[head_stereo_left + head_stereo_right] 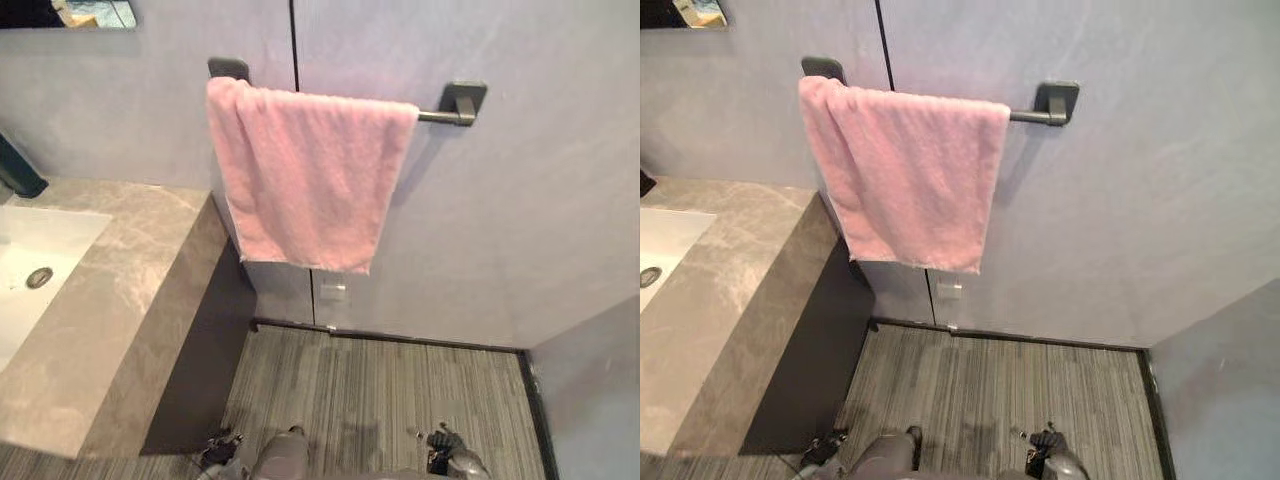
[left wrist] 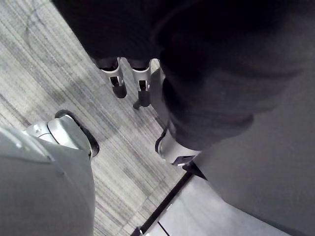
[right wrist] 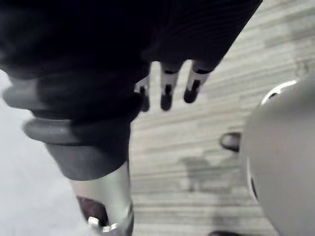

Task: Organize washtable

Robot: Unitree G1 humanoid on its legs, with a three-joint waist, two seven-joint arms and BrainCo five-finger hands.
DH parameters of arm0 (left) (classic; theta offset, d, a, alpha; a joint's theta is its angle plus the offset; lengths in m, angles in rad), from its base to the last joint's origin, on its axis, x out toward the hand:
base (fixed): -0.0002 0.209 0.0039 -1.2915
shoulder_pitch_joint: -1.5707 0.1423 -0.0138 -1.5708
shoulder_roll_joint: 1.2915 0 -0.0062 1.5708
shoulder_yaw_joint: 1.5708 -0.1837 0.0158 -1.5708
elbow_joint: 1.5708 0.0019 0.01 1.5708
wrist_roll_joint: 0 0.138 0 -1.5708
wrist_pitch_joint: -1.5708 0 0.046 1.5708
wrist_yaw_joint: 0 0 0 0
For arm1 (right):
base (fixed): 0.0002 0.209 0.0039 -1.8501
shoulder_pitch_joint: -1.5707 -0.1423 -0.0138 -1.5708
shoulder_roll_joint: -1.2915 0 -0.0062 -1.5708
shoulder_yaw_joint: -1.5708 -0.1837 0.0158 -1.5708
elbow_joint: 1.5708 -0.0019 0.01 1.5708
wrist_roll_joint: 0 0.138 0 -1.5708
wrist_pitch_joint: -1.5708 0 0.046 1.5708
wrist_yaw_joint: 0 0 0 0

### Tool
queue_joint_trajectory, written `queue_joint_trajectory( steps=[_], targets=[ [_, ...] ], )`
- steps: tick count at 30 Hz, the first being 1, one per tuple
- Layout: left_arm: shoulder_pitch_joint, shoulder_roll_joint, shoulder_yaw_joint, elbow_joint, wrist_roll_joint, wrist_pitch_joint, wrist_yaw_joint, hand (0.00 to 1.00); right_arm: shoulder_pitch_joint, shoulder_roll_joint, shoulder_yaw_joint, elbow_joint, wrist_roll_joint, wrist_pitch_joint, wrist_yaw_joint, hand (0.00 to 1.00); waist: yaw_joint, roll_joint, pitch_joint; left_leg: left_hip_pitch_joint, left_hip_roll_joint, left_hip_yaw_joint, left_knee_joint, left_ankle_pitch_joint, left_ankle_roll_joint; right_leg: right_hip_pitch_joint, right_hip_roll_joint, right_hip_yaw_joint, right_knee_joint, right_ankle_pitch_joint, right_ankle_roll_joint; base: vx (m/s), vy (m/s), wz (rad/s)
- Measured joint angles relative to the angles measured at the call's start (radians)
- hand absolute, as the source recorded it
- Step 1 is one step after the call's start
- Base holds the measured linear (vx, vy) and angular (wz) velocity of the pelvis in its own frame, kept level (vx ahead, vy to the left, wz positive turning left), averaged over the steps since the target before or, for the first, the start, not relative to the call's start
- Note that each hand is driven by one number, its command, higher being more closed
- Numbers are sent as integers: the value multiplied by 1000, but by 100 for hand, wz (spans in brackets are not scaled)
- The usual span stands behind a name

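The pink towel (image 1: 305, 180) hangs folded over a dark towel bar (image 1: 445, 115) on the grey wall (image 1: 520, 220). It is well apart from both hands, which are low down over the striped floor (image 1: 400, 390). The towel covers most of the bar from its left bracket, leaving a short bare stretch before the right bracket. Its lower left corner comes near the end of the worktop (image 1: 130, 290); whether it touches the stone there is hard to judge, though it looks just clear.

The left hand (image 2: 117, 78) is released, its fingers fairly straight and pointing at the floor, holding nothing. The right hand (image 3: 167, 91) is the same: straight dark-tipped fingers over the floor, nothing between them.

The worktop is grey-brown veined stone with a white basin (image 1: 50, 235) sunk into it and a round drain (image 1: 39, 277) in the basin's bottom. The basin is cut off at the picture's left edge. So is a dark tap (image 1: 18, 172), of which just part shows. A mirror (image 1: 70, 12) is clipped at the top corner.

A small white plate (image 1: 333, 290) sits on the wall just below the towel's hem; any print on it is too small to read.
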Motion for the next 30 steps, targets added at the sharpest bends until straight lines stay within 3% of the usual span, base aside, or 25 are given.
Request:
queue_joint_trajectory(
  steps=[2,4,6,8,10,12,14,16,18,19,20,23,25,30],
  targets=[
    [3,3,7,4,0,10,0,0,-4,2,-17,17,-4,2,1,0,21,-11,1,2,-11,37,36,-12,18,15,-13,25,-26,16,5,154,145,-22],
    [7,11,11,11,1,12,0,0,-8,7,-28,21,-4,1,4,0,18,-8,2,16,-16,51,46,-27,20,30,-22,43,-38,19,9,78,89,-27],
    [15,4,11,30,2,16,0,0,-8,3,-48,22,-2,-1,7,0,18,19,0,29,4,94,66,-73,34,18,-23,90,-36,29,27,39,96,-69],
    [21,1,12,39,2,16,0,0,-1,2,-80,25,7,0,8,0,17,30,-5,37,14,115,69,-99,42,6,-21,122,-17,30,29,6,89,-68],
    [19,0,11,38,2,16,-1,0,17,-5,-113,20,10,-2,7,0,7,39,-5,60,21,130,55,-109,53,-49,-24,142,101,28,32,-30,94,-38],
    [19,19,8,36,1,16,0,0,46,-1,-151,-7,48,-3,1,0,-20,36,2,108,14,133,27,-105,62,-184,-43,166,419,41,23,-24,96,-3],
    [21,31,3,35,2,15,1,0,56,12,-153,-23,51,-7,-2,0,-31,21,-4,128,18,131,26,-109,68,-213,-50,178,494,28,16,65,36,11],
    [23,49,-3,18,9,13,4,0,58,14,-127,-23,50,-8,-3,0,-36,16,-7,137,28,116,21,-110,69,-211,-36,149,427,-12,11,47,-47,24],
    [26,54,-4,-12,33,9,10,0,56,13,-121,-24,36,-8,-7,0,-36,17,-7,137,41,104,9,-102,56,-206,4,123,243,1,1,90,-112,22],
    [35,71,-9,-40,44,8,18,0,64,16,-108,-29,14,-8,-15,0,-37,-8,-14,119,23,90,9,-103,46,-196,21,126,111,99,-10,72,-159,34],
    [38,55,-27,-54,51,6,27,0,63,2,-107,-32,-8,-12,-26,0,-36,11,-16,119,34,61,-2,-97,29,-175,30,101,93,109,-19,69,-141,38],
    [46,24,-44,-128,65,-13,27,0,67,-11,-95,-45,-61,-12,-28,0,-34,28,-22,119,47,26,-61,-72,4,-157,49,62,15,119,-28,95,-126,34],
    [59,16,-47,-189,66,-14,27,0,68,-12,-83,-58,-77,-11,-25,0,-35,27,-23,120,54,7,-84,-64,-7,-142,61,42,-15,128,-36,98,-111,27],
    [158,10,-76,-536,33,-23,28,0,95,-32,-5,-96,-114,-9,-24,0,-26,14,-30,133,59,-21,-118,-55,-9,-91,72,0,-92,141,-35,124,-37,22]
  ],
)
